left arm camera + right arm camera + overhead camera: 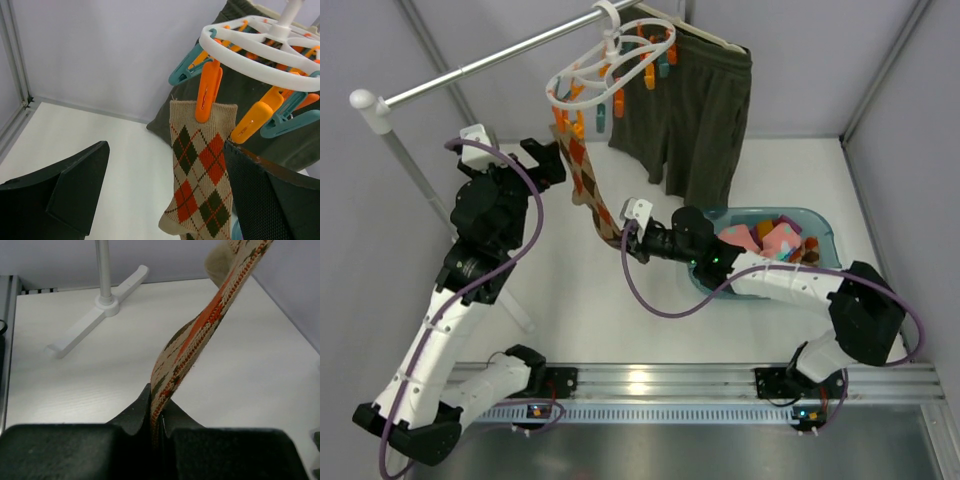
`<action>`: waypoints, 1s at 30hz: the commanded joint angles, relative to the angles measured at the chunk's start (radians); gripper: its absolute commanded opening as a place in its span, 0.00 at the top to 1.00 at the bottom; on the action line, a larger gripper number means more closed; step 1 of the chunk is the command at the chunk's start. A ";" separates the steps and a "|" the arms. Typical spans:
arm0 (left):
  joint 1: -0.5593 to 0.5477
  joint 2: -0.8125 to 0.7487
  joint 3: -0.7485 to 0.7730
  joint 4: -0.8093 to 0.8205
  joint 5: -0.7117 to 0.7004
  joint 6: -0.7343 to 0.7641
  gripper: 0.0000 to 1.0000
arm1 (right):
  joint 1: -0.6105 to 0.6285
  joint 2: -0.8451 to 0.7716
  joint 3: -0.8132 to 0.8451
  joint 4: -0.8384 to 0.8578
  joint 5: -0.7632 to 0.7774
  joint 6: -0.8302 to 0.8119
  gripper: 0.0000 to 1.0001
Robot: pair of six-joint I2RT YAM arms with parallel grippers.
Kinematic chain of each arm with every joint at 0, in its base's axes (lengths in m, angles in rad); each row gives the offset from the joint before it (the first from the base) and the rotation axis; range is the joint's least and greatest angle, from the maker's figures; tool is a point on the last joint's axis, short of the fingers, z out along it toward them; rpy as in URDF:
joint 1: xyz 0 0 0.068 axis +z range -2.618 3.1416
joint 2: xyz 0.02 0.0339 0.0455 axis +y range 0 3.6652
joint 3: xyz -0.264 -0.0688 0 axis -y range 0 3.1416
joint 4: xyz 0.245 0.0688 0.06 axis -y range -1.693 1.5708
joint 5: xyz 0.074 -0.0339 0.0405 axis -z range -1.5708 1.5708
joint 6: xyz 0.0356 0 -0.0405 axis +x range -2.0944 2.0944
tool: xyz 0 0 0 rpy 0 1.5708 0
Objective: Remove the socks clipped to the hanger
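Note:
The white ring hanger (pixel 605 68) with orange and teal pegs hangs from the rail. One tan sock (pixel 588 180) with an orange and brown diamond pattern is held at its cuff by an orange peg (pixel 208 92) and stretches down to the right. My right gripper (pixel 623 236) is shut on the sock's lower end (pixel 200 330), and the fabric is pinched between its jaws (pixel 156 412). My left gripper (pixel 165 195) is open just under the hanger ring (pixel 260 50), with the sock (pixel 200 170) hanging just beyond its fingers, close to the right finger (pixel 270 195).
Olive shorts (pixel 695 110) hang on a slim hanger behind the ring. A blue tub (pixel 750 211) holding several loose socks (pixel 770 238) sits to the right under my right arm. The rail (pixel 490 65) runs to a post on the left, its white foot (pixel 100 310) on the table.

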 commanded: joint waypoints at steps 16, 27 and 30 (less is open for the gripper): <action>0.305 0.045 -0.139 0.374 0.990 -0.226 0.02 | -0.270 -0.321 0.022 -0.398 -0.443 0.002 1.00; 0.474 0.210 -0.122 0.895 1.297 -0.481 0.04 | -0.298 -0.312 0.119 -0.599 -0.558 -0.050 1.00; 0.481 0.290 -0.085 0.998 1.337 -0.554 0.07 | -0.298 -0.309 0.130 -0.606 -0.590 -0.053 1.00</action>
